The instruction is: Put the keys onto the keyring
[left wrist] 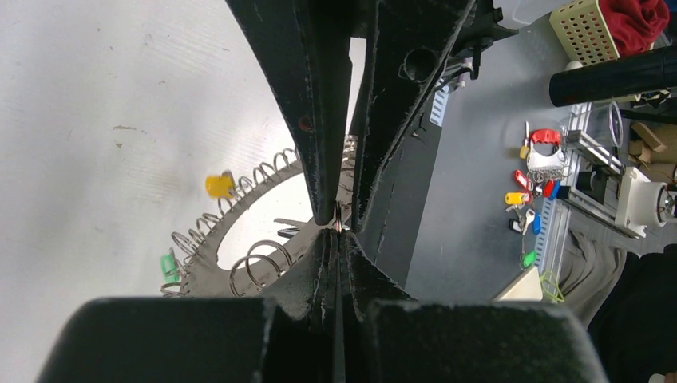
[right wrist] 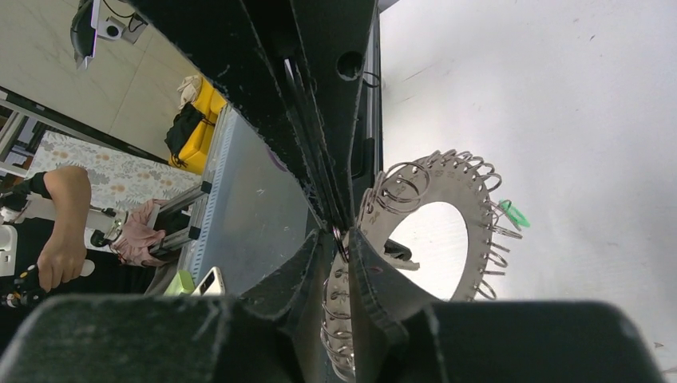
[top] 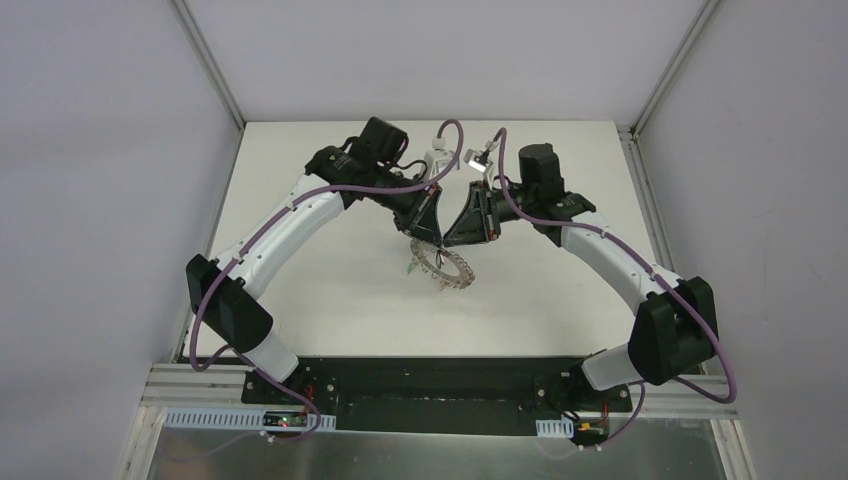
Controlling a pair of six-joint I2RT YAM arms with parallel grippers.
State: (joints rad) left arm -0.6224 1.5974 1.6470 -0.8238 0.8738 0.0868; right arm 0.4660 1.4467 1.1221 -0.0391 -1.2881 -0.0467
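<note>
Keyring (top: 444,266) is up in the air over about the middle of the table (top: 330,300), well away from every edge. It is a flat grey metal band with a big round hole, and lots of little springy wire loops stick out all round its rim. A yellow key (left wrist: 217,185) shows its small plastic head among the loops, and a green key (left wrist: 168,264) sits further round the rim. Both grippers meet tip to tip at the keyring's far side. The left gripper (left wrist: 338,235) has black, scuffed fingers pressed tight together on something tiny – I cannot tell what. The right gripper (right wrist: 339,238) shows a thin slit between its fingers, and I cannot tell if it grips anything.
</note>
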